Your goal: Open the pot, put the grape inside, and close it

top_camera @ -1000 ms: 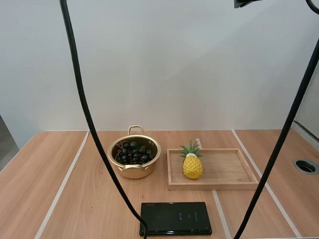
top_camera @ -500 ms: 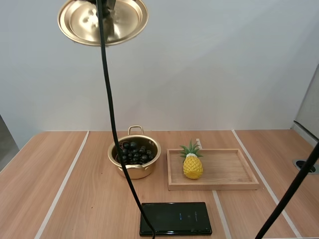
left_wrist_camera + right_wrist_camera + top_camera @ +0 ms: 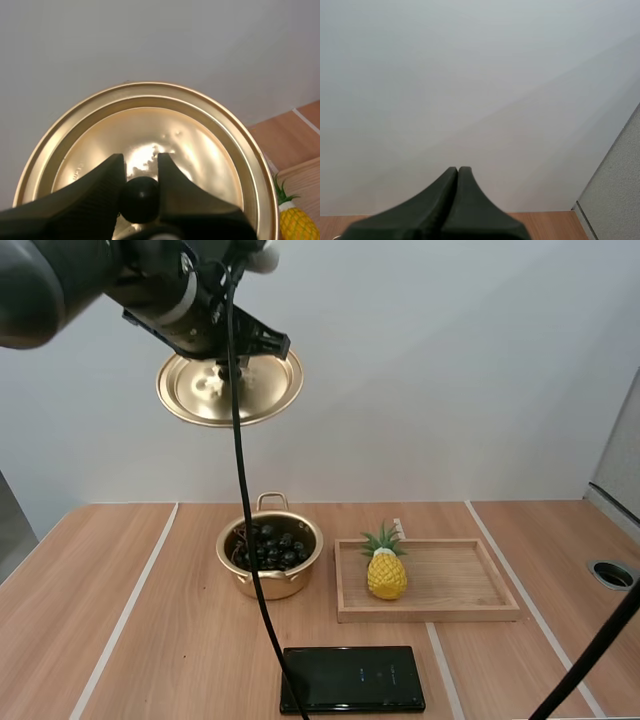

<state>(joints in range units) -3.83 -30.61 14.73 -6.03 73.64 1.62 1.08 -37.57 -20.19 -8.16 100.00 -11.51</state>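
Observation:
A gold pot (image 3: pixel 270 558) stands open on the table with a bunch of dark grapes (image 3: pixel 266 546) inside it. High above the pot, my left gripper (image 3: pixel 228 362) holds the gold lid (image 3: pixel 229 388) by its black knob (image 3: pixel 139 198); the two fingers (image 3: pixel 106 177) pinch the knob from either side. In the left wrist view the lid (image 3: pixel 150 150) hangs tilted below the gripper (image 3: pixel 139 172). My right gripper (image 3: pixel 457 172) is shut on nothing, its fingers together as one dark wedge facing the back wall.
A wooden tray (image 3: pixel 450 585) lies right of the pot with a toy pineapple (image 3: pixel 386 565) on its left end; the pineapple (image 3: pixel 297 222) also peeks past the lid. A black slab (image 3: pixel 352 678) lies near the front edge. A round hole (image 3: pixel 613 574) sits at the table's right.
My left arm has come down into the high view with the lid, which now hangs lower and slightly to the right of where it was. Pot, grapes and tray have not moved.

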